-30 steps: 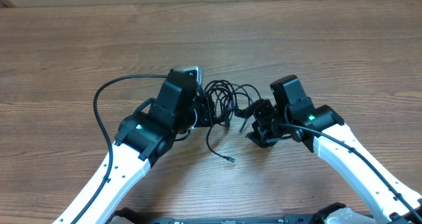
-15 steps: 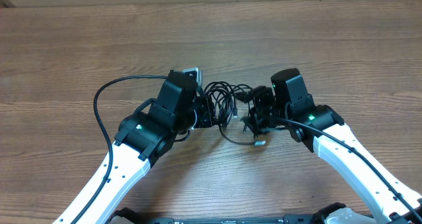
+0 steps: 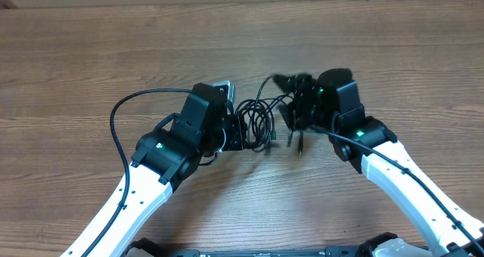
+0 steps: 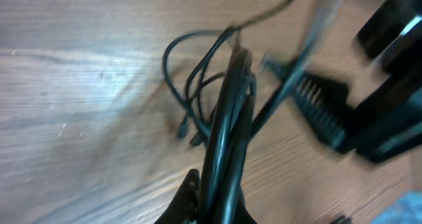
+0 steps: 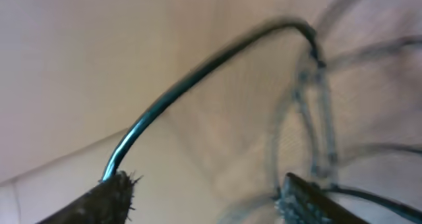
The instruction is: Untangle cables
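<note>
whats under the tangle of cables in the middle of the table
Only bare wood of the table shows through the loops of the cables. Their left end is hidden by the left gripper, shut on them, so below there cannot be seen.

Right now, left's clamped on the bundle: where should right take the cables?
Probably the single strand arching out of the cables, clear of the knot. Come in from the side of the right gripper, fingers across the cord; the left gripper pins the other side.

Soft even light; cables [image 5: 198, 71] motion-blurred in wrist views
</note>
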Robot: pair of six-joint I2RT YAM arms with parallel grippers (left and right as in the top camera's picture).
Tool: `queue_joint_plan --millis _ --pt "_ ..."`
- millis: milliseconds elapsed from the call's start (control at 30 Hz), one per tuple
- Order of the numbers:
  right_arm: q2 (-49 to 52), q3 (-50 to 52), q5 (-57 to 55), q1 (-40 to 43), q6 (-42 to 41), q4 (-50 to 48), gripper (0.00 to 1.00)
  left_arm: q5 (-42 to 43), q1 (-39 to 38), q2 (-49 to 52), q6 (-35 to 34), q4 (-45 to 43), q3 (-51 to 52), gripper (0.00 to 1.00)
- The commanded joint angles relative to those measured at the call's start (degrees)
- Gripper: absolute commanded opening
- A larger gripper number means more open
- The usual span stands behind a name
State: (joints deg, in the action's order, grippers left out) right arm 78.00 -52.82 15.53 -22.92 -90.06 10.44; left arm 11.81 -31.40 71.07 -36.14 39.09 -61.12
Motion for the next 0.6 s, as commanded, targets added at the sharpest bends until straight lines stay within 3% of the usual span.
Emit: queue_joint_plan --millis 0,200,367,467,567 --pt "-0.5 -0.5 -0.2 3.1 0.3 -5.7 0.76 1.4 0.2 0.2 3.7 1.7 -0.1 0.04" --pt "-0.5 -0.5 3.2 10.3 0.8 -9.8 0.82 1.8 0.2 0.2 7.0 4.4 -0.1 0.04" --pt "-0.5 -0.5 18.1 15.1 12.9 -9.3 0.80 0.9 0.2 0.2 7.1 4.0 -0.1 0.04" --pt "-0.5 -0.5 27.0 15.3 18.9 -4.0 0.80 -2.7 0.2 0.2 7.0 3.5 -0.1 0.04" --pt "-0.5 -0.5 29.1 14.7 22.6 9.5 0.80 -5.4 0.2 0.8 6.7 2.7 -0.1 0.04"
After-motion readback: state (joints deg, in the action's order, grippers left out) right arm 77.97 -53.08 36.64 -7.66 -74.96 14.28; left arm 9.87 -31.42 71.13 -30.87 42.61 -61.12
